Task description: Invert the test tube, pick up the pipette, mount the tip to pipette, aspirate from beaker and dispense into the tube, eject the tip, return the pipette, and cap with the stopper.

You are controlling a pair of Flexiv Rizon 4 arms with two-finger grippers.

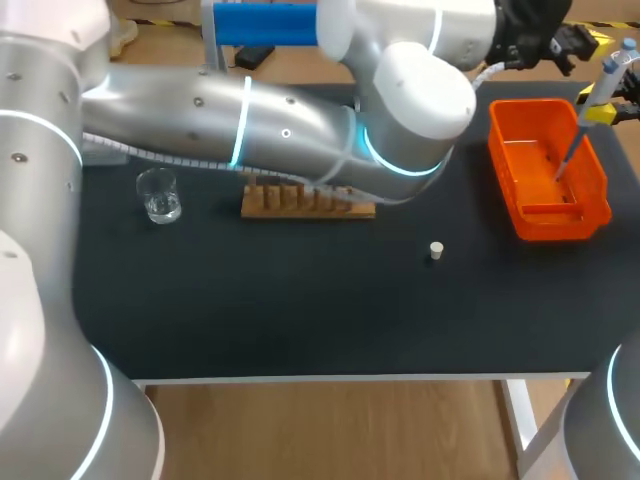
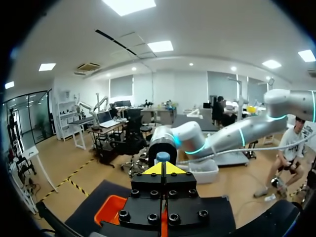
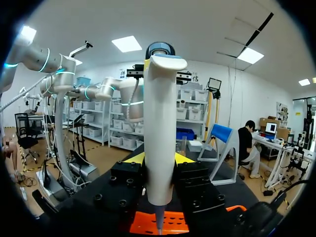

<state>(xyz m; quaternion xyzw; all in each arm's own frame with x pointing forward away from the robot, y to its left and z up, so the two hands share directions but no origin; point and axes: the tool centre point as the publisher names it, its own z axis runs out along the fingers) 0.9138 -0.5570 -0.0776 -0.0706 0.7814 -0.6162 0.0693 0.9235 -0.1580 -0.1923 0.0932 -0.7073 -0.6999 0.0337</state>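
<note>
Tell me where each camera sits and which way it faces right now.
Head view: above and behind the robot, looking down on the table; left arm crosses it, right arm at the near right corner.
Left wrist view: on the left arm's wrist, looking along the left gripper over the orange bin; right arm ahead.
Right wrist view: on the right wrist, looking along the right gripper, jaws shut on the pipette.
Shared: all three show the orange bin.
</note>
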